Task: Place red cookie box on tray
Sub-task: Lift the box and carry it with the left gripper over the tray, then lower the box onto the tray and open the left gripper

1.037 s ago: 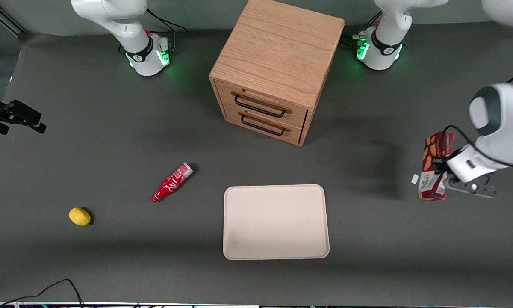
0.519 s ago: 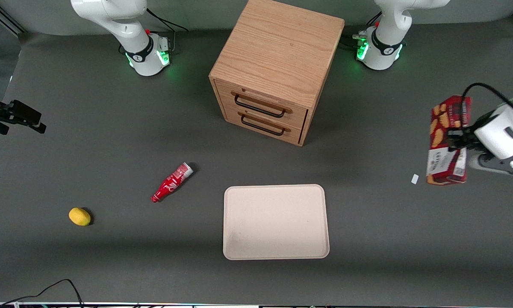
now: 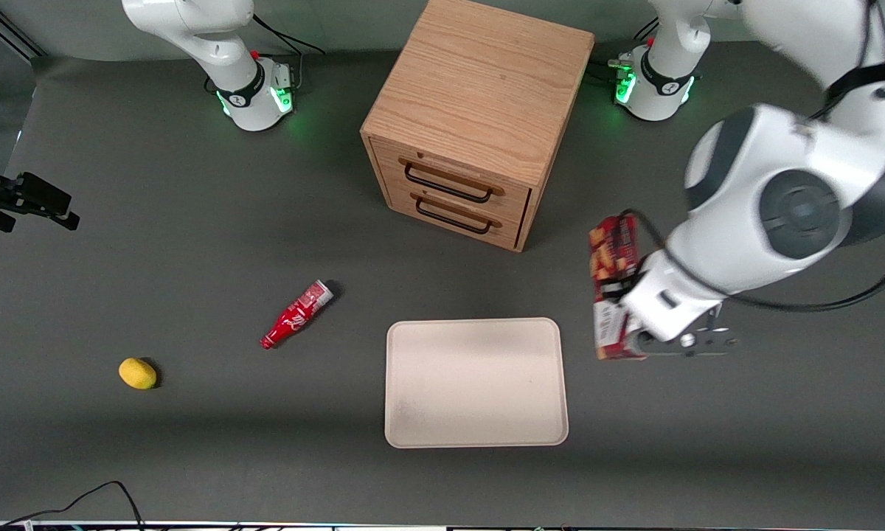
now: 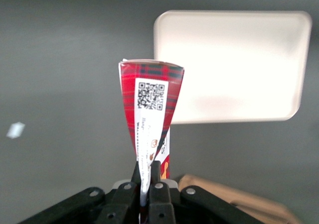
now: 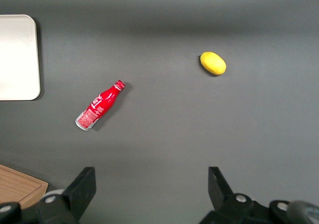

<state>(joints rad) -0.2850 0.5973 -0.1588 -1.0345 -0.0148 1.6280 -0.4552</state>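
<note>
The red cookie box [image 3: 611, 274] hangs above the table, pinched at its edge by my gripper [image 3: 629, 293], which is shut on it. It sits just off the tray [image 3: 476, 382], beside the tray's short edge toward the working arm's end, with no overlap. In the left wrist view the box [image 4: 151, 99] sticks out from between the fingers of the gripper [image 4: 148, 176], its QR-code end pointing away. The cream tray [image 4: 234, 64] lies flat and bare past the box. The tray's corner [image 5: 17, 55] also shows in the right wrist view.
A wooden two-drawer cabinet [image 3: 479, 110] stands farther from the front camera than the tray. A small red bottle [image 3: 296, 314] and a yellow lemon [image 3: 138, 373] lie toward the parked arm's end. A white paper scrap [image 4: 15, 129] lies on the grey table.
The gripper has carried the box from the working arm's end of the table toward the tray, first lifting it, then swinging it to just beside the tray's edge.
</note>
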